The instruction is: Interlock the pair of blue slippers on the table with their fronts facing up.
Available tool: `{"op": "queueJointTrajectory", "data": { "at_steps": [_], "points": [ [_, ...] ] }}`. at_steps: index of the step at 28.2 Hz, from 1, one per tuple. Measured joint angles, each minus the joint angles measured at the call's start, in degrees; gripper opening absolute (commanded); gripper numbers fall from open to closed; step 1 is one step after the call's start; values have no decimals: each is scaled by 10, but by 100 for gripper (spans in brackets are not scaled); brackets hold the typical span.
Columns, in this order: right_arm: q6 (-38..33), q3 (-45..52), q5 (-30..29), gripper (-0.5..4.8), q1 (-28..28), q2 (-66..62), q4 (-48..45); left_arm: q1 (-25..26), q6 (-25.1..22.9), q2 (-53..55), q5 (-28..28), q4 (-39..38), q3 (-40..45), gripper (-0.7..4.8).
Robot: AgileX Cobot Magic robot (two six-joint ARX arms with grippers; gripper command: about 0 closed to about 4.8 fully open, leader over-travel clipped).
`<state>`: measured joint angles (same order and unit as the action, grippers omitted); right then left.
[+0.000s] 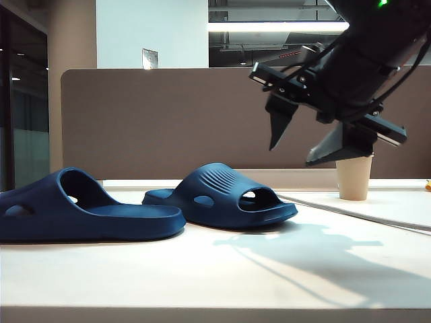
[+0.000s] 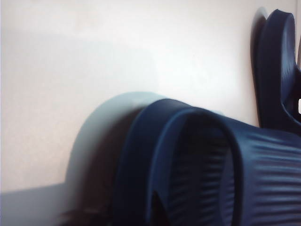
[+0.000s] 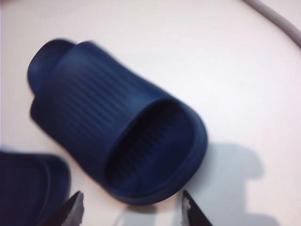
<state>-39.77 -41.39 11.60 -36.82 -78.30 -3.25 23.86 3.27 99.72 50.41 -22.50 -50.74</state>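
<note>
Two blue slippers lie soles down on the white table [image 1: 202, 276]. One slipper [image 1: 87, 215] is at the left edge, the other [image 1: 222, 198] near the middle. My right gripper [image 1: 294, 153] hangs open in the air above and to the right of the middle slipper. In the right wrist view that slipper [image 3: 117, 132] lies just beyond the open gripper [image 3: 131, 207], with nothing between the fingers. The left slipper [image 2: 211, 165] fills the lower right of the left wrist view from very close. Dark shapes beside it may be my left gripper's fingers. The left gripper is outside the exterior view.
A paper cup [image 1: 353, 176] stands at the back right in front of the brown partition panel [image 1: 168, 114]. A grey cable [image 1: 350, 212] runs across the table on the right and also shows as a cable [image 3: 277, 21] in the right wrist view.
</note>
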Motion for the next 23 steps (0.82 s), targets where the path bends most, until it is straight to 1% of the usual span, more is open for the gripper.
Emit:
{"op": "queueJointTrajectory", "data": {
  "at_steps": [4,6,12,16,23],
  "points": [
    [-42,0,4,261,11,-9,-9,0,0,0,0,0,0,23],
    [-49,0,3,261,14,-12,-9,0,0,0,0,0,0,23],
    [-54,0,2,261,15,-20,-17,0,2,-2,-2,-6,-1,21],
    [-54,0,2,261,16,-20,-24,0,9,-27,-25,-23,2,21],
    [-55,0,2,261,15,-20,-25,0,17,-47,-35,-41,-4,20]
  ]
}}
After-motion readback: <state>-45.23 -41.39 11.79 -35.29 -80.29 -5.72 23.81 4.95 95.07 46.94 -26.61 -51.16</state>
